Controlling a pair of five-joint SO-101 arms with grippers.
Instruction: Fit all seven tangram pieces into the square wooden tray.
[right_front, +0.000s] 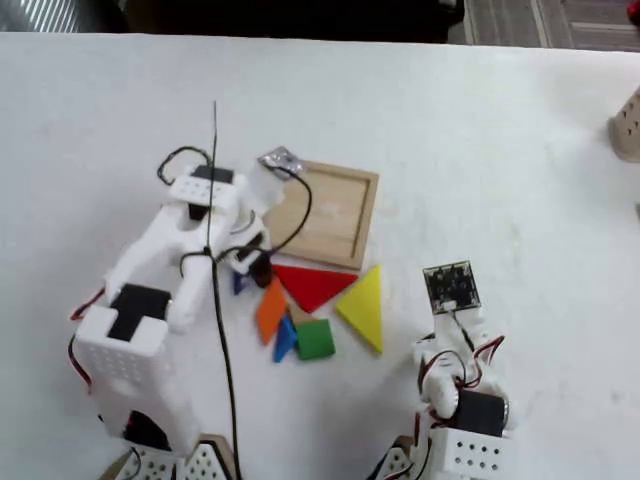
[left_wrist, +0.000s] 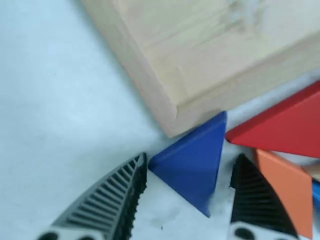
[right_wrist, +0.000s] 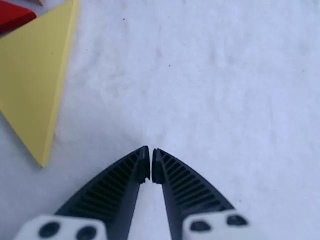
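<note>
The square wooden tray lies on the white table with nothing in it. Below its front edge lie a red triangle, a yellow triangle, an orange piece, a green square and a blue piece. A small blue triangle rests on the table, touching the tray's corner. My left gripper is open with one finger on each side of it. My right gripper is shut and holds nothing, low over bare table beside the yellow triangle.
The left arm's body and a black cable lie left of the pieces. The right arm sits at the front right. A pale perforated object stands at the far right edge.
</note>
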